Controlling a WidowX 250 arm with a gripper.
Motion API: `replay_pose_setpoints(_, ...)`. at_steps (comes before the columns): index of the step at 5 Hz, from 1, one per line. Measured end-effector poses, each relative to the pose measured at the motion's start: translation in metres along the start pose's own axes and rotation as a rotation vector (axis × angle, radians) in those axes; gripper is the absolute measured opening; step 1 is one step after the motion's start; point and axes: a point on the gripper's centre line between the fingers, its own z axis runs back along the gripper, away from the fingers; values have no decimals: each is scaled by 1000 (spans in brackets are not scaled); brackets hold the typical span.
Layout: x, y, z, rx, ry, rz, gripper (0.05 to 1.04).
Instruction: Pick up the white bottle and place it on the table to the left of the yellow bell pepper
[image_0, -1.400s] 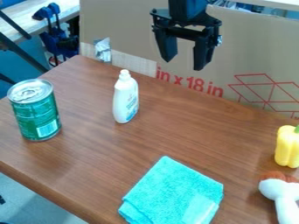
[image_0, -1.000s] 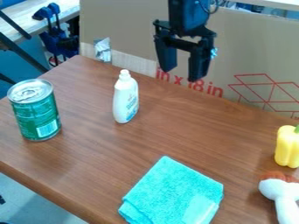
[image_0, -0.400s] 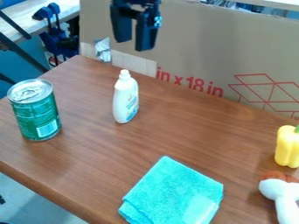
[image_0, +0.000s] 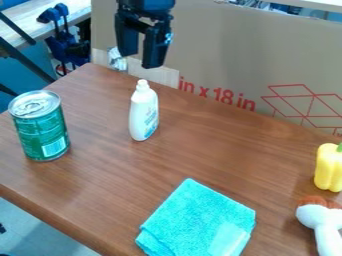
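While the white bottle (image_0: 143, 112) has kept its place, upright on the brown table (image_0: 200, 155), the black gripper (image_0: 140, 59) has swung across from farther right in the camera view, rising on the way, and has since dipped a little and drifted slightly more to the left. Now hangs above and a touch left of the bottle's cap in the view, tips pointing down, well apart from the table. Jaws stand apart, clear gap between them, nothing held; cardboard (image_0: 227, 50) shows behind. No contact with the bottle that I can make out; depth between the two hard to judge from this one angle. Other items unmoved: green can (image_0: 40, 132) upright toward the left, turquoise cloth (image_0: 200, 220) folded flat near the bottom edge, yellow pepper (image_0: 328, 167) and white-and-brown toy (image_0: 317, 216) at the right. Reading of the shift: the bottle is now the nearest loose item, so it looks the likeliest object of the work, with the approach barely begun and no grasp made. A pick from here would call for lining up over the bottle and coming lower; a sideways knock at the narrow cap could tip it.
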Motion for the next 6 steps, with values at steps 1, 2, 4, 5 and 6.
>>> replay_pose_setpoints(1,-2,9,-10,10,36,16,1007)
replay_pose_setpoints(2,4,15,-14,4,-6,8,1007)
replay_pose_setpoints(4,4,25,-32,-26,5,42,1007)
replay_pose_setpoints(5,10,26,-38,-33,-13,46,1007)
replay_pose_setpoints(6,16,26,-48,-53,-25,52,1007)
